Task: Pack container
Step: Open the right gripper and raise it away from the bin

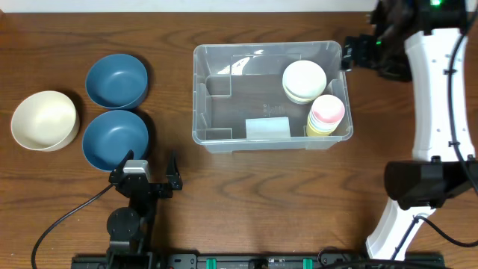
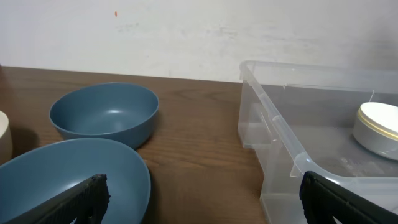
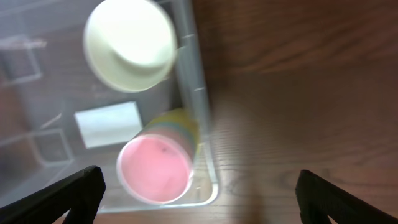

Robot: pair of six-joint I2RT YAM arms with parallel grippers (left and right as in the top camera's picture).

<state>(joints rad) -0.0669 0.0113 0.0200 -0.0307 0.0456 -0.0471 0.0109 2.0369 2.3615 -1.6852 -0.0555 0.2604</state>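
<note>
Left gripper (image 1: 149, 167), spread beside the near blue bowl (image 1: 114, 139), should probably pinch its rim squarely, then lift to the container (image 1: 200, 97); right gripper (image 3: 199, 186) is spread too.

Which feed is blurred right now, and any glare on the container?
Right wrist: smeared throughout, pink cup stack and packed cream bowl soft-edged. Overhead: sharp, small glare at the far rim of the container. Left wrist: crisp, evenly lit, far blue bowl clear.
</note>
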